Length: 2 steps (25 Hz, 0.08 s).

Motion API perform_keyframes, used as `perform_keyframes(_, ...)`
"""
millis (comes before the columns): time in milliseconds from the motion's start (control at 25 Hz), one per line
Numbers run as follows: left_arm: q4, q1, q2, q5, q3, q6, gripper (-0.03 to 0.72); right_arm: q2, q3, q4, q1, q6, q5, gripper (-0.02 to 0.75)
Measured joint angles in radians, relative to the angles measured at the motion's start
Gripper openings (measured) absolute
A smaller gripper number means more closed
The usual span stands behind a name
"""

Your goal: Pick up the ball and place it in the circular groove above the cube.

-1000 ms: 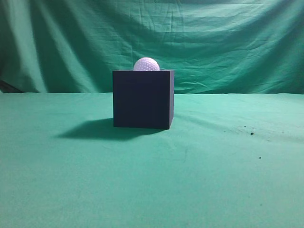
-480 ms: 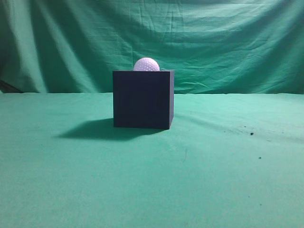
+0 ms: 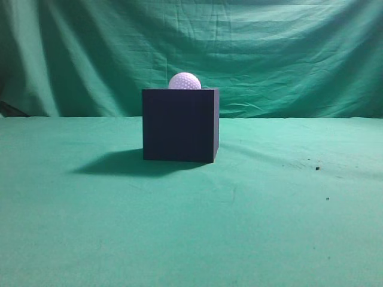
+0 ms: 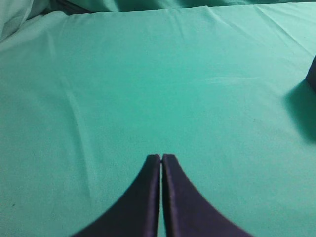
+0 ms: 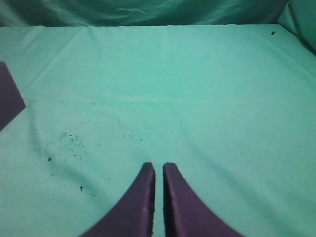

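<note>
The white dimpled ball (image 3: 184, 81) sits on top of the dark navy cube (image 3: 179, 124), its lower part sunk below the cube's top edge. The cube stands on the green cloth at mid-table. No gripper shows in the exterior view. In the left wrist view my left gripper (image 4: 161, 157) is shut and empty over bare cloth; a sliver of the cube (image 4: 312, 74) shows at the right edge. In the right wrist view my right gripper (image 5: 159, 166) is shut and empty; a corner of the cube (image 5: 9, 98) shows at the left edge.
Green cloth (image 3: 269, 227) covers the table and hangs as a backdrop (image 3: 287, 54) behind. Small dark specks (image 3: 316, 168) lie on the cloth right of the cube; they also show in the right wrist view (image 5: 64, 143).
</note>
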Motion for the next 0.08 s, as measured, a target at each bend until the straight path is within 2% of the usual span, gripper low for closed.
perform_keyframes(80, 0.000, 0.000, 0.000, 0.000, 0.000, 0.000, 0.000, 0.000, 0.000, 0.000, 0.000, 0.000, 0.000, 0.000)
